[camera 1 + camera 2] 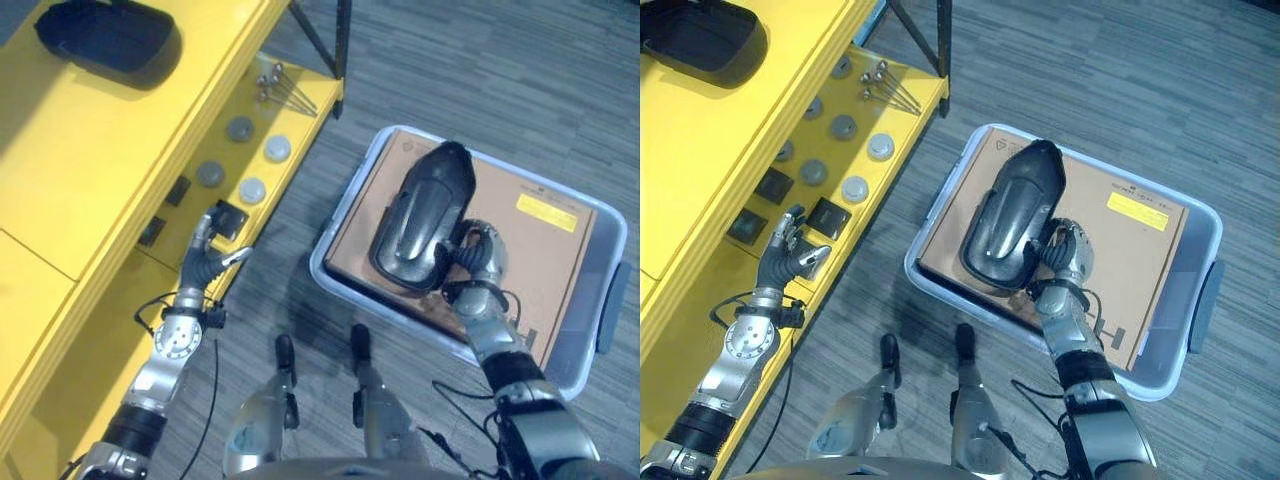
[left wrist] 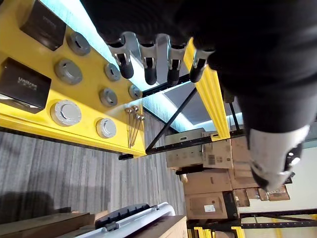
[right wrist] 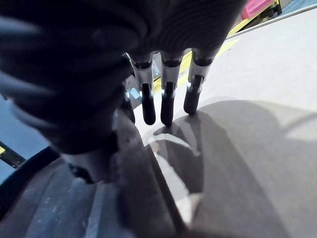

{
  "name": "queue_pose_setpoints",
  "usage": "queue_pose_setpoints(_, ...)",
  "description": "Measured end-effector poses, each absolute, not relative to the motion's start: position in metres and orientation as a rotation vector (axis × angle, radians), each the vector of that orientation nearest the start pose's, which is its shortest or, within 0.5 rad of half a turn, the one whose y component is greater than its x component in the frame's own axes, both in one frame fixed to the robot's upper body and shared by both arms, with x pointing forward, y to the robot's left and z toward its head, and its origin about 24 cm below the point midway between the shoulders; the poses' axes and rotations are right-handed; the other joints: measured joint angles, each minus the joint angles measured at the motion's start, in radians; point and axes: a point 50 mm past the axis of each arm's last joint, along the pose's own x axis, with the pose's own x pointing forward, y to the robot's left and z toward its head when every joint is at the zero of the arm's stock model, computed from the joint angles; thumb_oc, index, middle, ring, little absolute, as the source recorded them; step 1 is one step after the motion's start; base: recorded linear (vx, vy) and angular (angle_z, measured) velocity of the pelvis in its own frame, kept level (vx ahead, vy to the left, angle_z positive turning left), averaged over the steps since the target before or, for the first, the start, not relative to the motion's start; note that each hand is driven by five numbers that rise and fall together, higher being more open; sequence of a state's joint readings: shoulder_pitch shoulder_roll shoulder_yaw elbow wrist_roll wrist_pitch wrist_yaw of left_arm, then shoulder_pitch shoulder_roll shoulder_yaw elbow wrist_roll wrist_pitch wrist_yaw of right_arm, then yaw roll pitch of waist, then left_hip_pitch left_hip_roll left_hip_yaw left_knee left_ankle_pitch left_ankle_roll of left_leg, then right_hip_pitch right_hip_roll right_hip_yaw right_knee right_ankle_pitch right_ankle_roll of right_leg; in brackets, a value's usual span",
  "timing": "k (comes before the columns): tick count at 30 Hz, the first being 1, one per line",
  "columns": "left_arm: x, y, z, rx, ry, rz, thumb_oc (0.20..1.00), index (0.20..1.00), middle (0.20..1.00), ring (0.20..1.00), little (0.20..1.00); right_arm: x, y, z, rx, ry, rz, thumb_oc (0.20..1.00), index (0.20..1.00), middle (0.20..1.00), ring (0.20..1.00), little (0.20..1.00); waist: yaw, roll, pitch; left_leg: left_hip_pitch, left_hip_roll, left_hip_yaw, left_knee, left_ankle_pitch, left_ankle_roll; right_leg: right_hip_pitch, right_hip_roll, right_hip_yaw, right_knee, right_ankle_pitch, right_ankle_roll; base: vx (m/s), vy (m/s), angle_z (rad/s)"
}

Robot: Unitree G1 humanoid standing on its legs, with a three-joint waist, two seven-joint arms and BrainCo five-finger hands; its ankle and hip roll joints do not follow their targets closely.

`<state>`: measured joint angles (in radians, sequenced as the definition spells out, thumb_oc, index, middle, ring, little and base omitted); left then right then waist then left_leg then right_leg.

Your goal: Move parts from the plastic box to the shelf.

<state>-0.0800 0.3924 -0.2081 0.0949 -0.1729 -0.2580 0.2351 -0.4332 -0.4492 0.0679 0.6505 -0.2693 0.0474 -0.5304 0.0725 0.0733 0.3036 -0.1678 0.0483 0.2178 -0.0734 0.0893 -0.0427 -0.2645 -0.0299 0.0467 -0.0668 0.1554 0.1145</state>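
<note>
Where it lies on the brown cardboard box point(image 1: 520, 250) inside the pale plastic box point(image 1: 600, 310), the black part point(image 1: 425, 215) is a long, glossy moulded shell, narrow and pointed at its far end and broad and rounded at the near end. The right hand point(image 1: 478, 262) sits against its near right edge; in the right wrist view its fingers point(image 3: 167, 101) point down at the cardboard beside the dark shell, spread a little, not curled round it. A yellow label point(image 1: 547, 212) marks the cardboard. To the left, the yellow shelf point(image 1: 90, 180) carries grey round discs point(image 1: 240, 128), small black blocks point(image 1: 230, 218), a few long bolts point(image 1: 285, 88) and, on its upper level, another black shell point(image 1: 108, 40). The left hand point(image 1: 212, 250) hovers at the shelf's edge beside a black block, fingers straight and relaxed, holding nothing.
</note>
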Motion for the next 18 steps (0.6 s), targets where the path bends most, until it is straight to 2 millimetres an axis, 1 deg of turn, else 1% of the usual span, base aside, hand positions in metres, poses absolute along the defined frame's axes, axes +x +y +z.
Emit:
queue_pose_setpoints(1, 0.263, 0.184, 0.064, 0.187, -0.205, 0.017, 1.0, 1.0, 1.0, 1.0, 1.0, 0.319, -0.272, 0.056, -0.778, 0.086, -0.551, 0.2, 0.2, 0.2, 0.2, 0.2, 0.001, -0.001, -0.005, 0.0, 0.001, -0.001, 0.0, 0.001, -0.001, 0.001, 0.001, -0.001, 0.0, 0.0, 0.0, -0.03, -0.039, 0.04)
queue_pose_setpoints(3, 0.261, 0.185, 0.061, 0.189, -0.191, 0.018, 1.0, 1.0, 1.0, 1.0, 1.0, 0.315, -0.279, 0.045, -0.748, 0.149, -0.557, 0.2, 0.2, 0.2, 0.2, 0.2, 0.003, -0.002, -0.007, 0.016, 0.003, -0.003, 0.0, 0.001, -0.002, 0.019, 0.003, -0.004, 0.0, 0.002, -0.003, -0.02, -0.055, 0.04)
queue_pose_setpoints(6, 0.259, 0.189, 0.057, 0.199, -0.163, 0.01, 1.0, 1.0, 1.0, 1.0, 1.0, 0.311, -0.283, 0.034, -0.73, 0.204, -0.541, 0.2, 0.2, 0.2, 0.2, 0.2, 0.0, -0.01, -0.013, 0.039, 0.003, -0.003, -0.001, -0.001, -0.004, 0.04, 0.003, -0.003, 0.002, 0.001, -0.001, 0.0, -0.042, -0.01)
queue_pose_setpoints(7, 0.258, 0.19, 0.056, 0.207, -0.157, 0.005, 1.0, 1.0, 1.0, 1.0, 1.0, 0.306, -0.284, 0.026, -0.728, 0.245, -0.525, 0.2, 0.2, 0.2, 0.2, 0.2, -0.001, -0.019, -0.023, 0.044, 0.004, -0.001, -0.002, -0.003, -0.006, 0.042, 0.005, -0.002, 0.003, -0.004, 0.005, 0.05, -0.047, -0.04)
queue_pose_setpoints(9, 0.257, 0.197, 0.055, 0.222, -0.136, -0.003, 1.0, 1.0, 1.0, 1.0, 1.0, 0.29, -0.286, 0.006, -0.727, 0.322, -0.482, 0.2, 0.2, 0.2, 0.2, 0.2, -0.008, -0.051, -0.038, 0.07, 0.006, 0.009, -0.002, -0.009, -0.012, 0.055, 0.02, 0.009, 0.012, -0.004, 0.006, 0.02, -0.009, -0.19)
queue_pose_setpoints(10, 0.255, 0.201, 0.054, 0.231, -0.122, 0.005, 1.0, 1.0, 1.0, 1.0, 1.0, 0.286, -0.283, 0.003, -0.718, 0.322, -0.457, 0.2, 0.2, 0.2, 0.2, 0.2, -0.002, -0.065, -0.043, 0.088, 0.011, 0.032, -0.002, -0.014, -0.007, 0.06, 0.018, 0.03, 0.024, -0.009, 0.012, 0.0, -0.011, -0.51)
queue_pose_setpoints(11, 0.253, 0.206, 0.052, 0.236, -0.109, 0.017, 1.0, 1.0, 1.0, 1.0, 1.0, 0.281, -0.28, -0.004, -0.717, 0.337, -0.441, 0.2, 0.2, 0.2, 0.2, 0.2, 0.002, -0.084, -0.056, 0.1, 0.012, 0.054, -0.001, -0.02, -0.007, 0.061, 0.02, 0.05, 0.026, -0.014, 0.018, 0.06, -0.003, -0.55)
queue_pose_setpoints(12, 0.252, 0.208, 0.051, 0.24, -0.103, 0.018, 1.0, 1.0, 1.0, 1.0, 1.0, 0.275, -0.281, -0.011, -0.721, 0.365, -0.436, 0.2, 0.2, 0.2, 0.2, 0.2, -0.006, -0.094, -0.068, 0.1, 0.011, 0.057, 0.0, -0.022, -0.008, 0.061, 0.019, 0.055, 0.023, -0.014, 0.018, 0.08, -0.001, -0.44)
queue_pose_setpoints(13, 0.254, 0.208, 0.053, 0.236, -0.11, 0.02, 1.0, 1.0, 1.0, 1.0, 1.0, 0.264, -0.283, -0.014, -0.729, 0.378, -0.428, 0.2, 0.2, 0.2, 0.2, 0.2, -0.033, -0.113, -0.072, 0.118, 0.008, 0.076, -0.001, -0.027, -0.01, 0.06, 0.031, 0.07, 0.034, -0.016, 0.022, 0.06, 0.007, -0.17)
queue_pose_setpoints(14, 0.254, 0.208, 0.053, 0.236, -0.11, 0.02, 1.0, 1.0, 1.0, 1.0, 1.0, 0.264, -0.283, -0.014, -0.729, 0.378, -0.428, 0.2, 0.2, 0.2, 0.2, 0.2, -0.033, -0.113, -0.072, 0.118, 0.008, 0.076, -0.001, -0.027, -0.01, 0.06, 0.031, 0.07, 0.034, -0.016, 0.022, 0.04, -0.008, -0.47)
queue_pose_setpoints(15, 0.251, 0.212, 0.049, 0.241, -0.087, 0.033, 1.0, 1.0, 1.0, 1.0, 1.0, 0.257, -0.28, -0.014, -0.746, 0.358, -0.396, 0.2, 0.2, 0.2, 0.2, 0.2, -0.034, -0.128, -0.078, 0.149, 0.01, 0.102, 0.002, -0.039, -0.014, 0.071, 0.039, 0.106, 0.05, -0.021, 0.028, 0.05, -0.008, -0.74)
queue_pose_setpoints(16, 0.251, 0.213, 0.048, 0.249, -0.075, 0.032, 1.0, 1.0, 1.0, 1.0, 1.0, 0.25, -0.281, -0.015, -0.768, 0.354, -0.387, 0.2, 0.2, 0.2, 0.2, 0.2, -0.049, -0.142, -0.088, 0.189, 0.019, 0.136, 0.006, -0.056, -0.015, 0.097, 0.043, 0.134, 0.045, -0.024, 0.029, 0.07, -0.009, -0.88)
queue_pose_setpoints(17, 0.251, 0.213, 0.048, 0.249, -0.076, 0.031, 1.0, 1.0, 1.0, 1.0, 1.0, 0.247, -0.281, -0.014, -0.779, 0.345, -0.385, 0.2, 0.2, 0.2, 0.2, 0.2, -0.059, -0.147, -0.093, 0.202, 0.021, 0.144, 0.009, -0.066, -0.019, 0.107, 0.044, 0.139, 0.045, -0.027, 0.024, 0.07, -0.007, -0.66)
queue_pose_setpoints(18, 0.252, 0.213, 0.049, 0.249, -0.08, 0.03, 1.0, 1.0, 1.0, 1.0, 1.0, 0.244, -0.283, -0.012, -0.793, 0.332, -0.381, 0.2, 0.2, 0.2, 0.2, 0.2, -0.073, -0.154, -0.099, 0.22, 0.024, 0.168, 0.012, -0.075, -0.025, 0.116, 0.046, 0.141, 0.044, -0.03, 0.021, 0.08, -0.011, -0.69)
